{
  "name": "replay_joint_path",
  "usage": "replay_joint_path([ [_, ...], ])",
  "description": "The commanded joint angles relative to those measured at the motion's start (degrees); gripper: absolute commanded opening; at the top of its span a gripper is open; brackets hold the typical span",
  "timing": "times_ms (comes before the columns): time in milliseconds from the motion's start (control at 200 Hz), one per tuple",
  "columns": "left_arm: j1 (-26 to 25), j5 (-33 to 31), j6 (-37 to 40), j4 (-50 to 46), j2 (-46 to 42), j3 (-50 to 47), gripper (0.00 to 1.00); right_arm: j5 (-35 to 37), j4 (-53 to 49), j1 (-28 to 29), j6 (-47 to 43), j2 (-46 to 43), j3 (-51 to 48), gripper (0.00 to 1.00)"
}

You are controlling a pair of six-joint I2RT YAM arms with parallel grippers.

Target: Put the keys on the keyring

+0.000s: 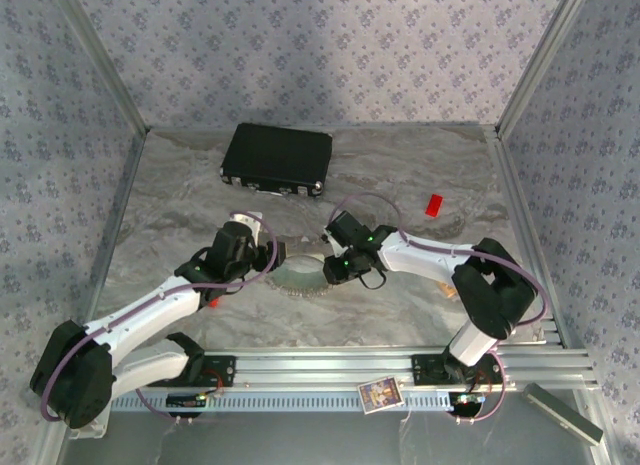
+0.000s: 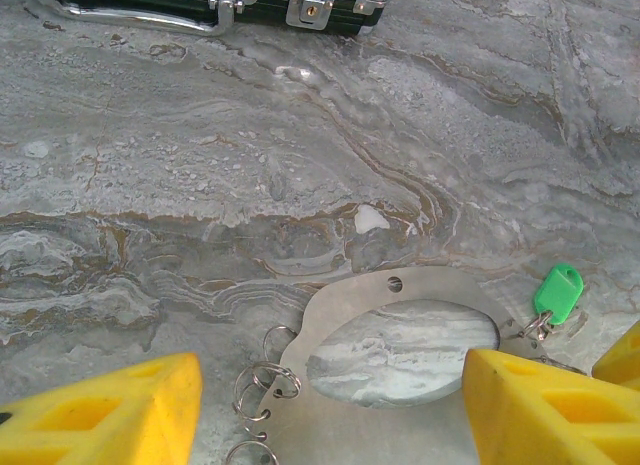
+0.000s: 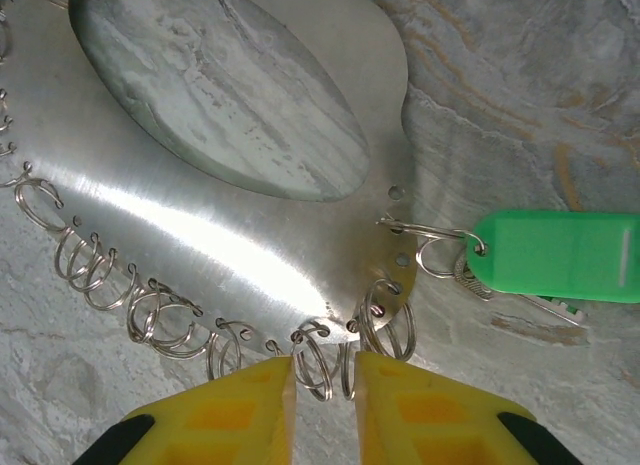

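The keyring (image 3: 230,235) is a flat silver plate with an oval cutout and several split rings hung along its edge; it lies on the marbled table (image 1: 300,276). A key with a green tag (image 3: 555,257) hangs from a ring at the plate's right end (image 2: 557,290). My right gripper (image 3: 325,405) stands narrowly open at the plate's lower edge, with two split rings (image 3: 318,365) loose in the gap. My left gripper (image 2: 330,415) is open wide, one yellow finger (image 2: 100,415) left of the plate, the other (image 2: 540,410) over its right edge.
A black case (image 1: 277,157) with metal latches lies at the back of the table. A red block (image 1: 433,205) sits to the right, behind the right arm. A small card (image 1: 380,394) rests on the front rail. Patterned walls close in three sides.
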Motion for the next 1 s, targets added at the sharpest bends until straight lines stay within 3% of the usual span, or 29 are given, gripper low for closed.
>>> replay_joint_path([
  [0, 0.2, 0.4, -0.4, 1.6, -0.5, 0.1, 0.69, 1.8, -2.4, 0.1, 1.2, 0.3, 0.1, 0.24],
  [375, 0.2, 0.4, -0.4, 1.6, -0.6, 0.0, 0.69, 1.7, -3.0, 0.6, 1.5, 1.9, 0.8, 0.18],
  [710, 0.2, 0.3, -0.5, 1.6, -0.7, 0.0, 0.69, 4.8, -3.3, 1.2, 3.5, -1.7, 0.0, 0.24],
  [994, 0.2, 0.3, -0.7, 2.1, -1.2, -0.8, 0.69, 4.4, -0.1, 2.4, 8.4, -3.2, -3.2, 0.21],
])
